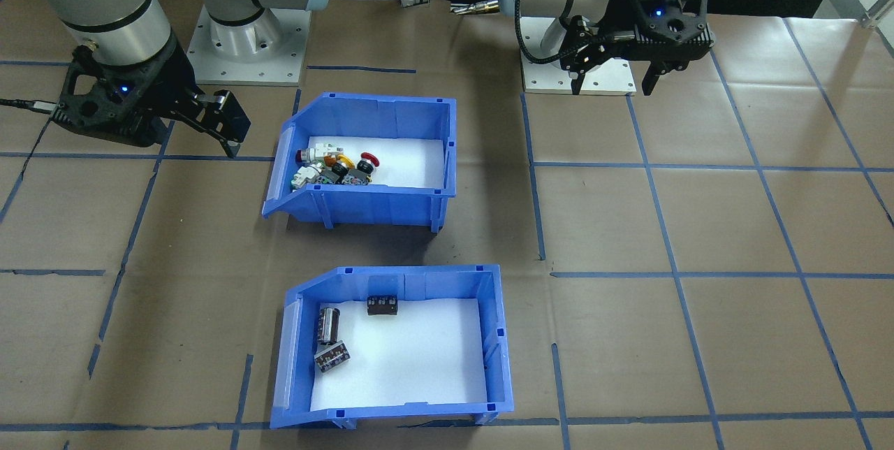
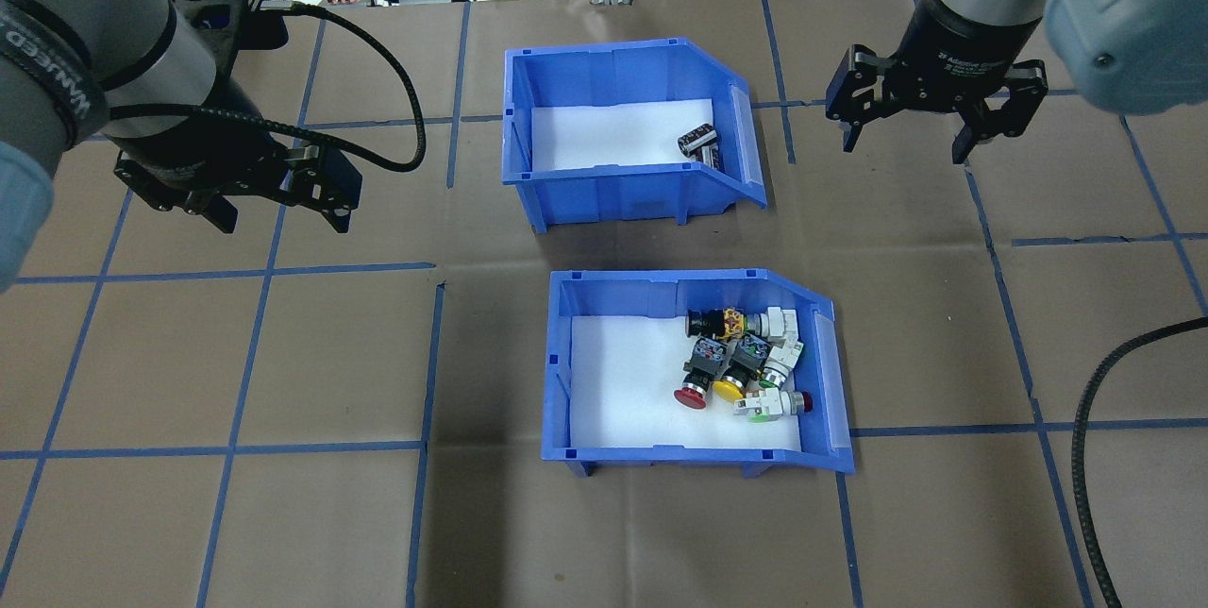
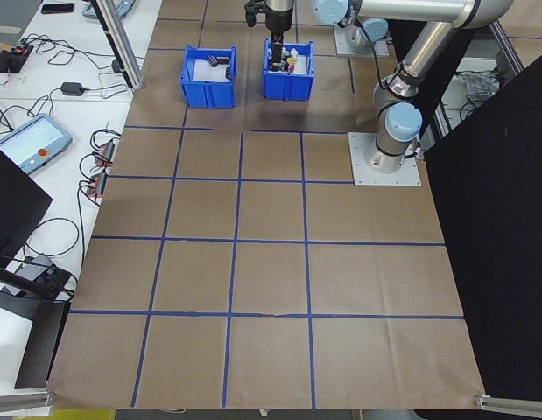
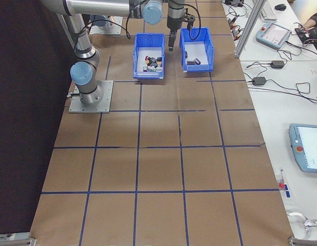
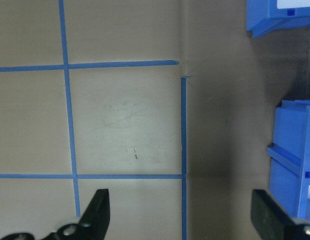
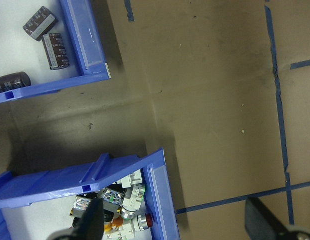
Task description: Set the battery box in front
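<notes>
Batteries (image 1: 334, 342), dark brown cylinders, lie on the white liner of the battery box (image 1: 492, 338), a blue bin standing toward the bench's (image 1: 733, 240) operator-side edge, its sloped cut-away end pointing to the robot's right. In the overhead view the bin's near wall hides most of its contents, so only a couple of batteries show at the sloped end. Between this bin and the robot's bases stands the switch bin (image 1: 450, 149), apart from it, with red, yellow and white push-button switches (image 1: 339, 165) heaped at its sloped end. The left gripper (image 2: 274, 207) hangs with its jaws spread and empty over bare brown paper, well to the left of both bins. The right gripper (image 2: 914, 138) hangs likewise parted and empty, off the switch bin's sloped end. Both wrist views show the fingertips near the lower frame edge. In the side views the grippers are too small to judge
</notes>
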Tool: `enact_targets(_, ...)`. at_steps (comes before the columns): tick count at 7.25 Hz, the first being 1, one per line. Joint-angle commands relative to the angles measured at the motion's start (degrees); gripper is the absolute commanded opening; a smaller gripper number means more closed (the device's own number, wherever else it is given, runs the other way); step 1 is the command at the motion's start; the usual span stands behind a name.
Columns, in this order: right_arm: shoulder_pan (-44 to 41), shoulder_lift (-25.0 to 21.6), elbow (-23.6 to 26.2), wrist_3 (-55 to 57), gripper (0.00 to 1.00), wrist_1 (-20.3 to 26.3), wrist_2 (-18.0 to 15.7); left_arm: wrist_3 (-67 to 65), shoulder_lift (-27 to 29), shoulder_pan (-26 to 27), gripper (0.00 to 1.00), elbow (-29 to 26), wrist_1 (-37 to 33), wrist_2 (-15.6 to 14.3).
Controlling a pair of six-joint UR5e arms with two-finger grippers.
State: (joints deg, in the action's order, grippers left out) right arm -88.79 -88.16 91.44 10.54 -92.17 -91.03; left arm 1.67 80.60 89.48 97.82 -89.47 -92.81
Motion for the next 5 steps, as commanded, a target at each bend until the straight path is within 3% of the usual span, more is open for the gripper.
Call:
enact_targets(1,-0.1,0.0,0.0,0.1,1.0,0.1,-0.1,0.0,0.0,0.0,1.0,0.0,0.0,0.0)
enact_targets(5,-0.1,0.0,0.1,-0.7,1.0,0.1,-0.2,0.0,0.1,0.1,1.0,0.0,0.0,0.1)
